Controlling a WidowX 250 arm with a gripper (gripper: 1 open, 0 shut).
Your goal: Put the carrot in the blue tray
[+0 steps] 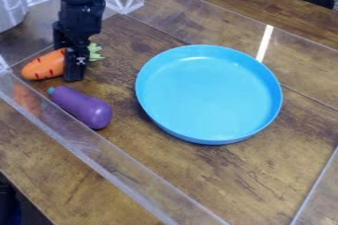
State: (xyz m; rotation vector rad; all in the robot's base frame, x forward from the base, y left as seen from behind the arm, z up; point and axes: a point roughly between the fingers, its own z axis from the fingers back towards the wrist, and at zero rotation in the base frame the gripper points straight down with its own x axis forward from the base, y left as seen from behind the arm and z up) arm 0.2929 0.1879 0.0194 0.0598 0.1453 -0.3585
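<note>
The orange carrot (42,67) lies on the wooden table at the left, its thick end under the gripper. My black gripper (71,64) points straight down over the carrot's leafy end, its fingers (77,63) spread wide and reaching the table, with the thick orange end between them. Nothing is lifted. The round blue tray (209,93) rests flat to the right of the gripper, a good hand's width away, with nothing in it.
A purple eggplant (81,106) lies just in front of the carrot. A clear plastic wall (93,155) runs along the near edge of the wooden table (264,189). A clear object stands at the back left.
</note>
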